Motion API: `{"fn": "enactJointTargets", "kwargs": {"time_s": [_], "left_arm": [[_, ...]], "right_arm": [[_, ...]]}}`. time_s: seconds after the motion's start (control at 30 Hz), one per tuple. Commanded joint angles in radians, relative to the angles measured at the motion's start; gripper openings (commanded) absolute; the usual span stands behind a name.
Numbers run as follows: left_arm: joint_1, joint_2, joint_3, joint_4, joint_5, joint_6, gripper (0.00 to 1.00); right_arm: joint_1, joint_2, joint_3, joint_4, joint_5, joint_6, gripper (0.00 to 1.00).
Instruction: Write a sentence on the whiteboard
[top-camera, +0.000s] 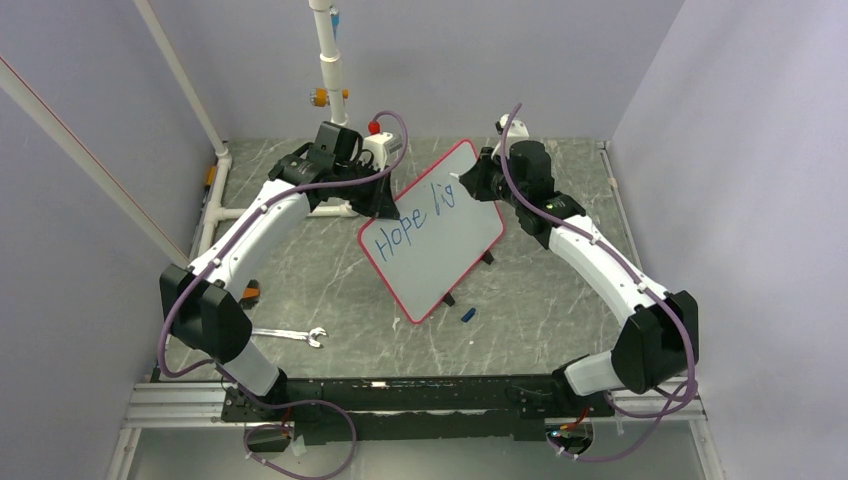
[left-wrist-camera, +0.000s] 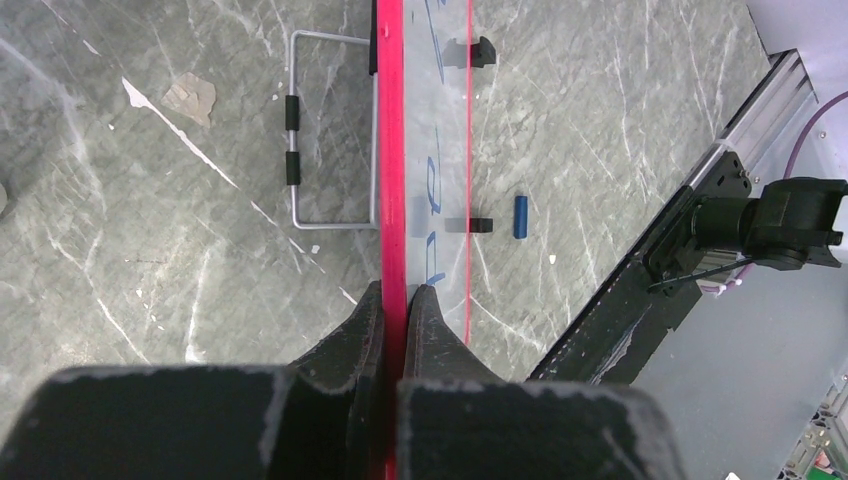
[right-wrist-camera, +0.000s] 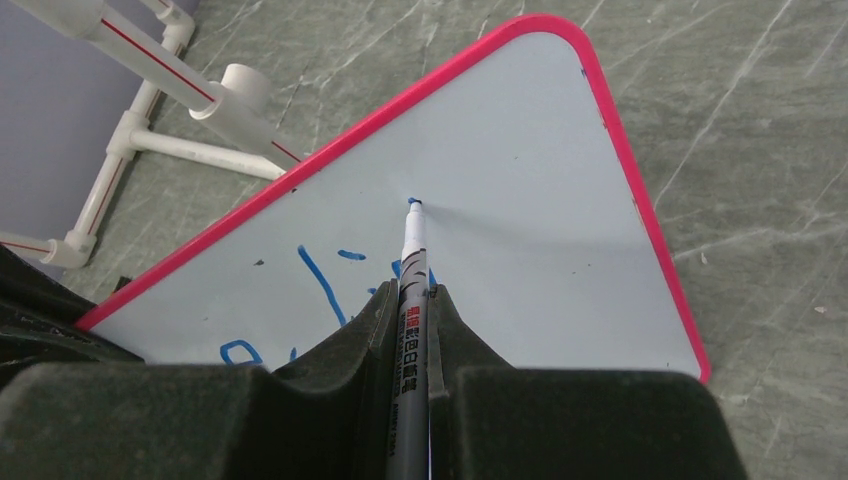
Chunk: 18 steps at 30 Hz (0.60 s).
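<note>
The whiteboard (top-camera: 440, 240), white with a thin red border, stands tilted at the table's middle. Blue handwriting, the sentence (top-camera: 410, 222), reads "Hope lig" on it. My left gripper (top-camera: 385, 205) is shut on the board's red upper-left edge (left-wrist-camera: 392, 200), one finger on each face. My right gripper (top-camera: 472, 180) is shut on a grey marker (right-wrist-camera: 409, 300). Its blue tip (right-wrist-camera: 413, 203) touches the white surface (right-wrist-camera: 520, 180) to the right of the last letters.
A blue marker cap (top-camera: 468, 314) lies on the table below the board. A wrench (top-camera: 292, 335) lies near the left arm's base. White pipe frames (top-camera: 330, 60) stand at the back and left. A wire stand (left-wrist-camera: 325, 130) folds out behind the board.
</note>
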Motion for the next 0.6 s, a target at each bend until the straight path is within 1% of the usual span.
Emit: {"fn": "enactJointTargets", "kwargs": {"time_s": [0.0,0.57], "left_arm": [[-0.003,0.004,-0.013,0.001,-0.16,0.138,0.0],[-0.001,-0.005,-0.015,0.002,-0.158,0.137,0.0]], "right_arm": [[0.001,0.006,0.03,0.021,0.003,-0.016,0.0],[-0.001,-0.058,-0.126,0.006,-0.026,-0.015,0.0]]}}
